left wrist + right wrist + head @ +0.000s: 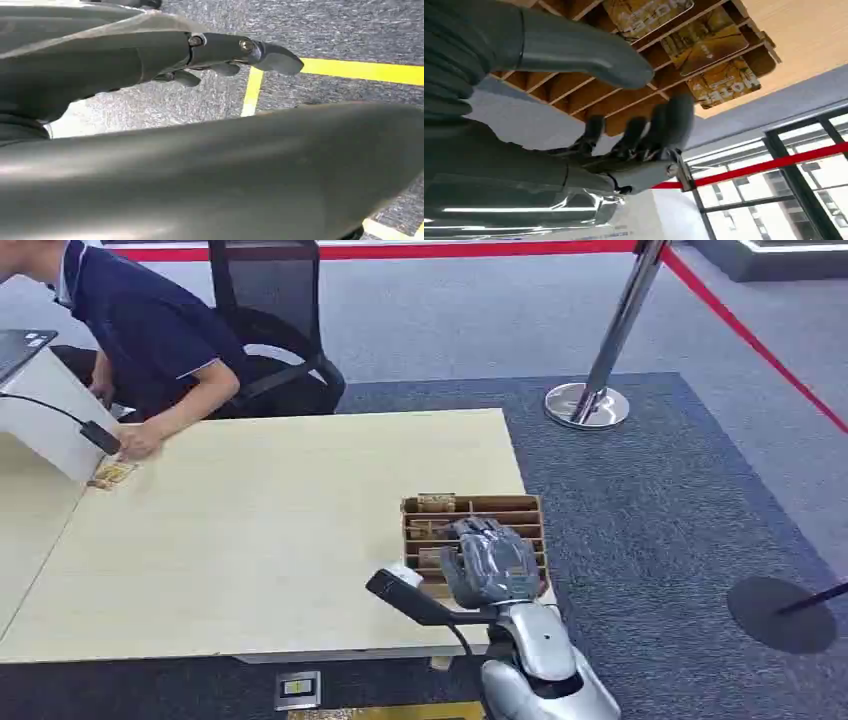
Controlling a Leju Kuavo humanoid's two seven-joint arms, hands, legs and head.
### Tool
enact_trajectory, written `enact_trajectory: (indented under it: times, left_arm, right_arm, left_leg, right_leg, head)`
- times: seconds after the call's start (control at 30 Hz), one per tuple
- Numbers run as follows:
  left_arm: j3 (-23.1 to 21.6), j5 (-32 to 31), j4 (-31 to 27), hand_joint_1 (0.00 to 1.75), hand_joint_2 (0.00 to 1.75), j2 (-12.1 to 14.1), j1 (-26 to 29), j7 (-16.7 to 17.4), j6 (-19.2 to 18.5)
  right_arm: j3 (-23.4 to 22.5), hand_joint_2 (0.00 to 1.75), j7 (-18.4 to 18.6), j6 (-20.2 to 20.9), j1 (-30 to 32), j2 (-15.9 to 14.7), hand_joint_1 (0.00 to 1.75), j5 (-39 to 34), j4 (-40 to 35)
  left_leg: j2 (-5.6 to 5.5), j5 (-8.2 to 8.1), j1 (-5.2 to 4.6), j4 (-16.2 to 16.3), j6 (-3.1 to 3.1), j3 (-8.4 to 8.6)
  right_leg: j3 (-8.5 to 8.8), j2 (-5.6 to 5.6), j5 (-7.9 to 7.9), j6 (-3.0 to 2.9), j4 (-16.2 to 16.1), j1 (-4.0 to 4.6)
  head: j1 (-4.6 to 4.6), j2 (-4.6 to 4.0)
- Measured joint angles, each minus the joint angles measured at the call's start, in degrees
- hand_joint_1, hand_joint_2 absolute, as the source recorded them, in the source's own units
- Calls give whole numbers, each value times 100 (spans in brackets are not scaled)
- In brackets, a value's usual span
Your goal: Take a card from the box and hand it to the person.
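A brown cardboard box (474, 516) with slotted compartments stands at the table's near right corner. Gold printed cards (705, 44) lie in its slots. My right hand (487, 562) hovers over the near part of the box, thumb (589, 56) and fingers (651, 131) apart with nothing between them. A person (150, 330) in a dark shirt leans over the far left corner, one hand (140, 442) on the table beside a card (112, 474) lying there. My left hand (220, 52) hangs over the carpet and holds nothing.
The wooden table (270, 530) is bare between box and person. A white stand (45, 415) with a black cable sits at the far left. A black office chair (270, 330) is behind the table. A chrome post (592, 400) with red tape stands at the far right.
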Motion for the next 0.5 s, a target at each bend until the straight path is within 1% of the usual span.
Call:
enact_trajectory:
  times: [0.07, 0.13, 0.5]
  left_arm:
    - [-7, -22, 0, 0, 0, 2, -1, -18, -24]
    - [-15, -48, 0, 0, 0, 2, -6, -24, -35]
    - [-94, -98, 0, 0, 0, 4, -43, 37, -44]
  right_arm:
    - [0, 175, -7, 2, -45, 20, 131, 35, 105]
    - [-2, 175, -9, 0, -84, 46, 129, 50, 201]
    - [-2, 175, 28, 20, -278, 153, 133, 98, 542]
  left_leg:
    - [0, 1, 0, 0, -1, 0]
    - [0, 1, 0, 0, -2, 0]
    - [0, 2, 0, 0, -3, 0]
  right_leg:
    - [0, 0, 0, 0, 0, 0]
    - [0, 0, 1, -2, 0, 0]
    - [0, 0, 2, -3, 0, 0]
  head:
    - [0, 0]
    - [-2, 0]
    - [0, 0]
